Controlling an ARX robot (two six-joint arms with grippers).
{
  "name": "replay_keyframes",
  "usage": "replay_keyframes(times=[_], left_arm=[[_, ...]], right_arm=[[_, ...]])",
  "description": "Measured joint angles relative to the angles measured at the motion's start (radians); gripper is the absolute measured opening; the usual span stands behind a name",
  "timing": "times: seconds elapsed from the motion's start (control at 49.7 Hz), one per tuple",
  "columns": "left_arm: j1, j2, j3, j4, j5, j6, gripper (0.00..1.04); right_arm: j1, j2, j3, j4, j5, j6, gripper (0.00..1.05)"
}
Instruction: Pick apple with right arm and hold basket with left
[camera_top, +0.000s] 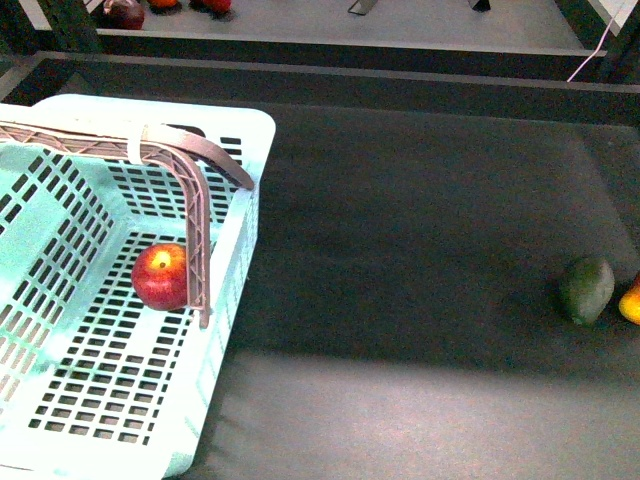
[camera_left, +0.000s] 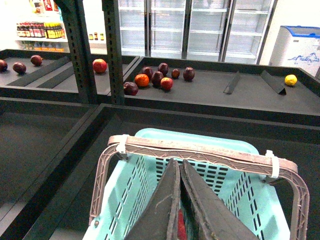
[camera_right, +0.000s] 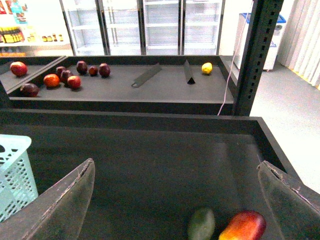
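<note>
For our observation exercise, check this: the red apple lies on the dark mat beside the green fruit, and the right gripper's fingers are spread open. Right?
Not quite. The front view shows the apple inside the basket, not beside the green fruit. The right gripper is indeed open.

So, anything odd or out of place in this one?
Nothing stands out. The apple lies in the basket, intact. The avocado and an orange fruit sit on the dark shelf. Nothing spilled.

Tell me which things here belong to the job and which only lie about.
Job: round red apple, inside the mint-green slotted plastic basket; left gripper shut, right gripper open.
Lying about: dark green oval fruit, yellow-orange fruit, red fruits on the far shelf.
</note>
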Motion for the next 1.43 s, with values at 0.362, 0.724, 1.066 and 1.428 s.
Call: replay_keyframes(times=[0.362,0.724,1.066,1.428], left_arm=[[0.000,-0.002,0.000,-0.002,0.000,0.000,0.03],[0.000,-0.002,0.000,-0.002,0.000,0.000,0.19],[0.000,-0.002,0.000,-0.002,0.000,0.000,0.87],[0.000,-0.002,0.000,-0.002,0.000,0.002,0.98]], right_arm=[[0.000,0.000,0.000,0.000,0.000,0.000,0.96],[0.000,0.000,0.000,0.000,0.000,0.000,0.96],[0.000,0.000,0.000,0.000,0.000,0.000,0.96],[0.000,0.000,0.000,0.000,0.000,0.000,0.96]])
